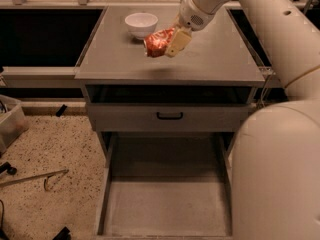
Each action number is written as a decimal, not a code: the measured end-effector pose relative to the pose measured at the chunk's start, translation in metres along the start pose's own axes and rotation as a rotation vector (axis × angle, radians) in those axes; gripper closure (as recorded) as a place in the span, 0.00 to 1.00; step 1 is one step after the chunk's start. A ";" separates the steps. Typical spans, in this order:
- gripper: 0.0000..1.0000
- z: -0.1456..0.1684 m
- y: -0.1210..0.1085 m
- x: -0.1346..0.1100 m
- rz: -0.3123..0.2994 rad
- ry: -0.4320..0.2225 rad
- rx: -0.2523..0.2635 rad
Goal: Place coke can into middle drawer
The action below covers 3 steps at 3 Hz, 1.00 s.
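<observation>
The coke can [155, 42], red, dented, with white script, is held in my gripper [168, 45], which is shut on it. The can hangs a little above the grey cabinet top [210, 64], with its shadow on the top below it. One cream finger [179, 41] shows on the can's right side. The arm reaches in from the upper right. The middle drawer [167, 206] is pulled out at the bottom of the view, a grey tray with a bare floor and low side walls.
A white bowl [141, 23] stands on the cabinet top just behind and left of the can. A shut grey drawer front with a black handle [169, 116] is above the open drawer. My large white arm [280, 174] covers the right side. Tools lie on the speckled floor [35, 176] at left.
</observation>
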<state>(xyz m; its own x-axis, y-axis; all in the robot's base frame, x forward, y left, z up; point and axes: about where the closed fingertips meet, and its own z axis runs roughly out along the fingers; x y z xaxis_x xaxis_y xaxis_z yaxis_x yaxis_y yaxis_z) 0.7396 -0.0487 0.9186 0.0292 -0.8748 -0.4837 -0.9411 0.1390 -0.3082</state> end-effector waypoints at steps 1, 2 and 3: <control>1.00 -0.082 0.017 -0.029 0.055 -0.100 0.167; 1.00 -0.141 0.058 -0.065 0.109 -0.216 0.277; 1.00 -0.154 0.107 -0.092 0.146 -0.300 0.315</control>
<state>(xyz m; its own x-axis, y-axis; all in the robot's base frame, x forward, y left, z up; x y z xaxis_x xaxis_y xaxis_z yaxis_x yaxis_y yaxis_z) 0.5838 -0.0252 1.0564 0.0436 -0.6688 -0.7421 -0.7955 0.4262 -0.4308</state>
